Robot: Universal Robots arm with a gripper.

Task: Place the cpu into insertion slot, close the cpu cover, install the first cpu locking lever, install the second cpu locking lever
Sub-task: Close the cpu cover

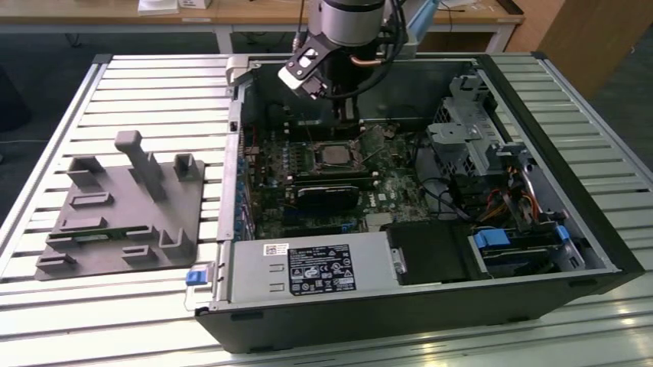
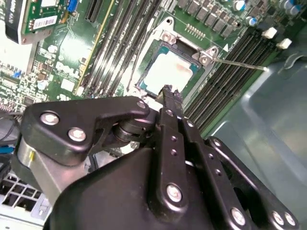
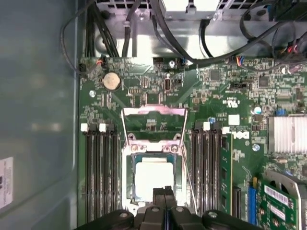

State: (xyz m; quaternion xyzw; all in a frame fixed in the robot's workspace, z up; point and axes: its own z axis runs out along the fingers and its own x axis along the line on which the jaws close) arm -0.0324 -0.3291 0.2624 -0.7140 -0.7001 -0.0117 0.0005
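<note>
cpu (image 3: 153,178) seated in insertion slot (image 3: 129,182), cpu cover (image 3: 153,111) open, gripper (image 3: 163,192) pressed together, empty
exterior view: arm comes in steeply from above into the open pc case (image 1: 408,313), claw low over the motherboard (image 1: 393,195), just beside the socket. second wrist view: fingers (image 2: 169,115) closed tip to tip, nothing pinched, tip at the chip's edge; thin locking lever (image 2: 240,62) sticks out free. first wrist view: chip lies flat in the slot, cover swung back off it. judgement: chip light, stiff, fragile, hold by edges; cover thin, springy, push its free rim.
</note>
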